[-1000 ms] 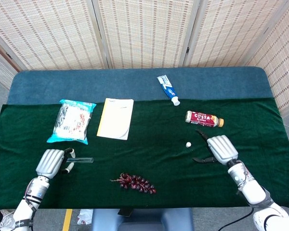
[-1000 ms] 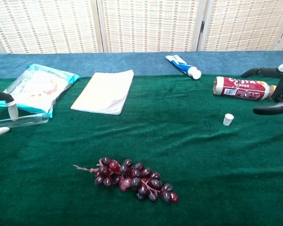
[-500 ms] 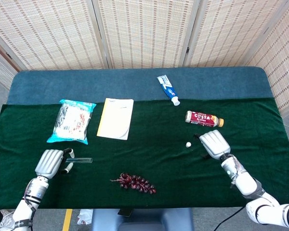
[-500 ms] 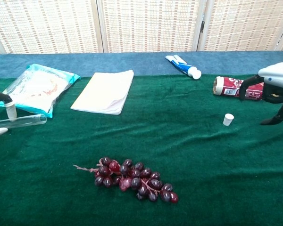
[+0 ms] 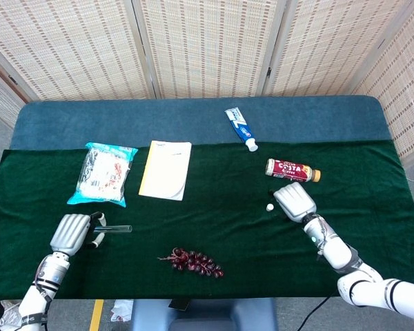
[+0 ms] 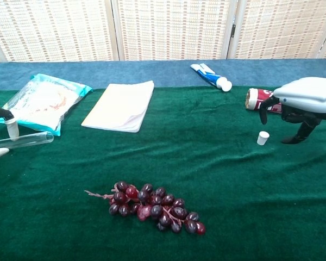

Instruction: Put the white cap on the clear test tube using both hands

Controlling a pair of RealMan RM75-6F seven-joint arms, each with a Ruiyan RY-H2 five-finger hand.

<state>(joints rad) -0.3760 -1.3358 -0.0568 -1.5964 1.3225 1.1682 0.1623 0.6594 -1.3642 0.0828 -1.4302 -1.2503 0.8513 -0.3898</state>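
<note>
- Right hand: over the last second you have moved it a little left and down — it now hovers just beside and slightly above the white cap, fingers spread and pointing down, holding nothing. In the head view it sits directly right of the cap, in front of the brown bottle.
- White cap: it stands upright on the green cloth, untouched and in the same spot as a second ago, near the bottle and well apart from the tube.
- Left hand: unchanged at the near left edge — it holds the clear test tube by its closed end, the tube lying roughly level with its open end pointing right. The chest view shows only fingertips at the frame edge.
- Meaning for the task: the reach is nearly done, so the cap pick-up appears to be the step in hand. You will likely need a fine pinch on a small, light piece that could tip or skid on the cloth.
- Bystanders: grapes, notebook, snack packet and toothpaste tube lie clear of both hands.
</note>
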